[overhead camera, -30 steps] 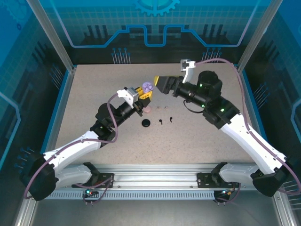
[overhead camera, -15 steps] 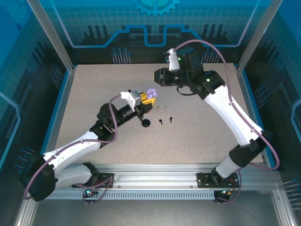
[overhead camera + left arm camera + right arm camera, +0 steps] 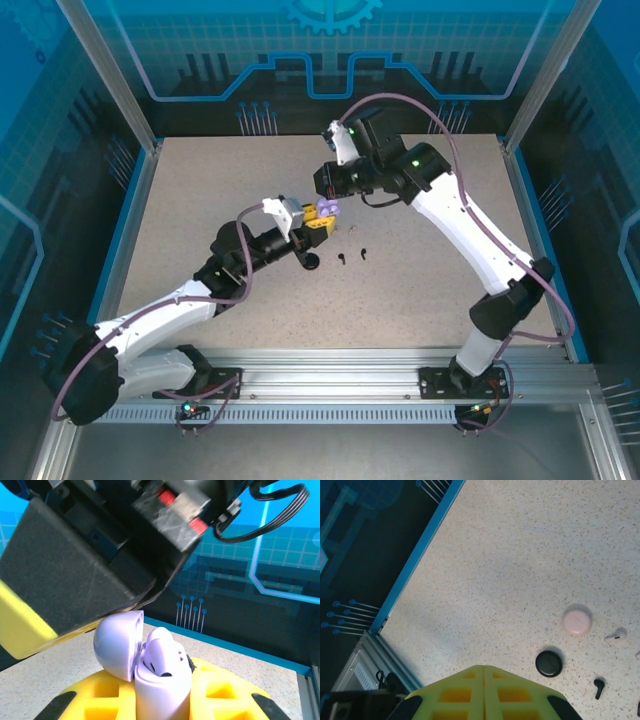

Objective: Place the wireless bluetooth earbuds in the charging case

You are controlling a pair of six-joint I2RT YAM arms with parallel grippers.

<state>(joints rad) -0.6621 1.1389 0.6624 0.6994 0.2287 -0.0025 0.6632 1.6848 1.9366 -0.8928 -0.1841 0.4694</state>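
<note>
An open lilac charging case (image 3: pixel 159 677) is gripped between the left fingers (image 3: pixel 102 702), while the right fingers (image 3: pixel 457 695) are held shut at its twelve o'clock, above the bench (image 3: pixel 400 300).

I can read no lettering, number or brand on anything from here. The one sign I make out is a gear emblem (image 3: pixel 333 12) on the blue back panel (image 3: pixel 200 50), cut off by the top edge of the overhead view, with circuit-style lines (image 3: pixel 330 75) printed below it.
</note>
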